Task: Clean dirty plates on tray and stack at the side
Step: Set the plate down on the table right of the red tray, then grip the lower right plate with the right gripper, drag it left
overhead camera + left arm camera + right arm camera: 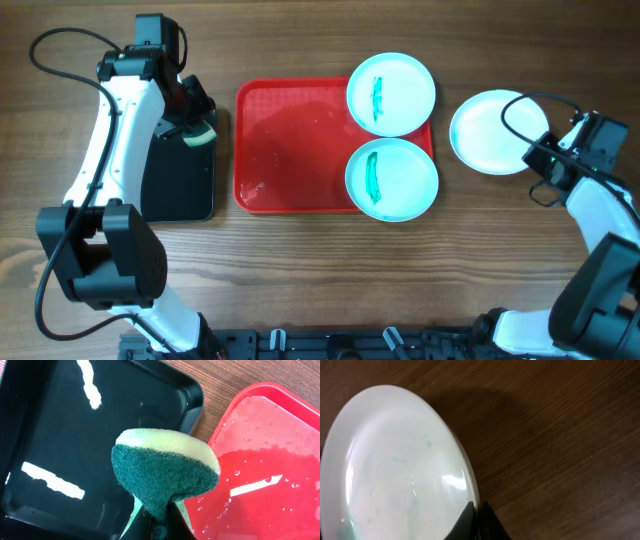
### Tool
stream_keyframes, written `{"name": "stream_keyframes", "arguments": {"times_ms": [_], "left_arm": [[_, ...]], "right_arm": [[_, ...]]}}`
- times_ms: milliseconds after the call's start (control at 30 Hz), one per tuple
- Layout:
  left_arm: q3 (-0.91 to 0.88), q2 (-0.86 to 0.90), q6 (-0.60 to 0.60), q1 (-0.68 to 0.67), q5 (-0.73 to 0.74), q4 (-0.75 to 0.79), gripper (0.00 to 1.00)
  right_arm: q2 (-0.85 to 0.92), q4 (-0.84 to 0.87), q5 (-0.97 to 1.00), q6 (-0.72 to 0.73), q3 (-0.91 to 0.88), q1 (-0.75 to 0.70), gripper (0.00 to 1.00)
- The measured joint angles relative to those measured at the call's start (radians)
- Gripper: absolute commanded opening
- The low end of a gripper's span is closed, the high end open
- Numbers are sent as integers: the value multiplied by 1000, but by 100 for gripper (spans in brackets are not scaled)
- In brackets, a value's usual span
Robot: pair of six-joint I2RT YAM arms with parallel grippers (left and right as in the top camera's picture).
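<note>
Dirt streaks two pale aqua round plates on the red plastic rectangular tray, three o'clock from the left gripper clamping a green-and-yellow sponge; the right gripper pinches the rim of the white round plate.

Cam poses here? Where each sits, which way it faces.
Overhead: above the table, facing straight down; left arm, right arm, red tray, black tray show.
Left wrist: on the left arm, facing down past the left gripper, shut on a sponge.
Right wrist: on the right arm, facing down; right gripper at the white plate rim.
Shared: left wrist and overhead both show both trays.
</note>
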Motion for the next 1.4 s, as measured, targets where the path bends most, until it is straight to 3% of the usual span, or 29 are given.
{"name": "stream_keyframes", "arguments": {"times_ms": [67,133,233,333,533,667,900,1100,1400], "left_arm": [[0,0,0,0,0,0,4],[0,0,0,0,0,0,4],[0,0,0,0,0,0,4],[0,0,0,0,0,3,4],[0,0,0,0,0,5,4],[0,0,0,0,0,5,4],[0,0,0,0,0,5,4],[0,0,0,0,0,5,4],[0,0,0,0,0,5,4]], "right_arm": [[39,33,5,8,-2,0,41],[66,42,8,15,-3,0,52],[76,9,5,19,-2,0,54],[66,-154,-19,14,29,1,55],[-109,-367,-72,-14,155,64,55],[-179,-450,-117,-32,181,120,52],[-137,-590,-174,-98,174,320,48],[8,-531,-181,-124,142,432,38],[105,-485,-187,-142,140,494,10]]}}
